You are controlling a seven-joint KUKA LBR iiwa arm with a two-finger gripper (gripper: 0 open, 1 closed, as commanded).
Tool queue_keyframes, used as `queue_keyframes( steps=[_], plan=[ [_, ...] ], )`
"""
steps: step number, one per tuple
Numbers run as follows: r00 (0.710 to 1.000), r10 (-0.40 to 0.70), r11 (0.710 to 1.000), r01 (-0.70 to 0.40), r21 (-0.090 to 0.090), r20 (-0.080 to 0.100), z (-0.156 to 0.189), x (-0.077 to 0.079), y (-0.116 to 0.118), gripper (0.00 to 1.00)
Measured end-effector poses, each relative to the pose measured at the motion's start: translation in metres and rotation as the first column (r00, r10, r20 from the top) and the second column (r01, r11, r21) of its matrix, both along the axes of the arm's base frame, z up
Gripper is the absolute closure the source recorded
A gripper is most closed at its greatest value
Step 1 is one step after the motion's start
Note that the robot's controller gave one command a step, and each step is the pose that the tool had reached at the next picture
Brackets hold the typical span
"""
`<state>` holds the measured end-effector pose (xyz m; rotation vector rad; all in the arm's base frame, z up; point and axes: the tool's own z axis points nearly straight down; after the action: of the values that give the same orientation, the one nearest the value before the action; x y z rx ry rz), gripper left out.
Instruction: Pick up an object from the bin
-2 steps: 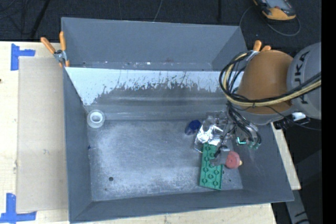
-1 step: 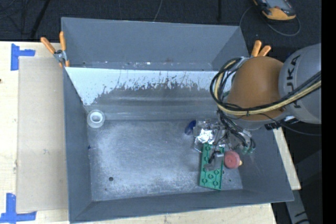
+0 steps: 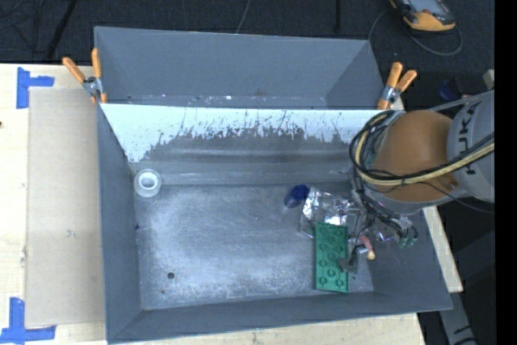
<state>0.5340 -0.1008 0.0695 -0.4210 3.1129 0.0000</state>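
The gripper (image 3: pixel 358 242) is down in the grey metal bin (image 3: pixel 242 287), low over the floor close to the right wall. Whether it is released or clenched cannot be told: its tip is lost among dark wrist parts and small coloured wiring, and no object can be made out in its grasp.

Just beside the gripper on its left lies a green studded plate (image 3: pixel 331 257), a flat rectangular building-brick piece with rows of studs. Its long side runs from beside the gripper towards the bin's near wall, and its right edge sits right against the gripper's tip. Whether they actually touch cannot be told.

Up and to the left of the gripper, touching the plate's far end, is a crumpled piece of silver foil (image 3: pixel 323 208). A little farther on in the same direction, just beside the foil, is 1 small blue object (image 3: pixel 296 195), too small to name more closely.

Well apart from the gripper, far off to its left by the opposite wall, 1 clear plastic ring (image 3: pixel 147 183) lies alone.

Above and to the right of the gripper is the arm's rounded orange cover (image 3: pixel 412 157), with black and yellow cables (image 3: pixel 373 143) looping around it.
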Motion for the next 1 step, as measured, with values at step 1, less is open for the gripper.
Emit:
queue_keyframes(
  steps=[1],
  plan=[
    [1.000,0.001,1.000,-0.001,0.001,0.005,0.0023,0.0016,0.0006,1.00]
  ],
)
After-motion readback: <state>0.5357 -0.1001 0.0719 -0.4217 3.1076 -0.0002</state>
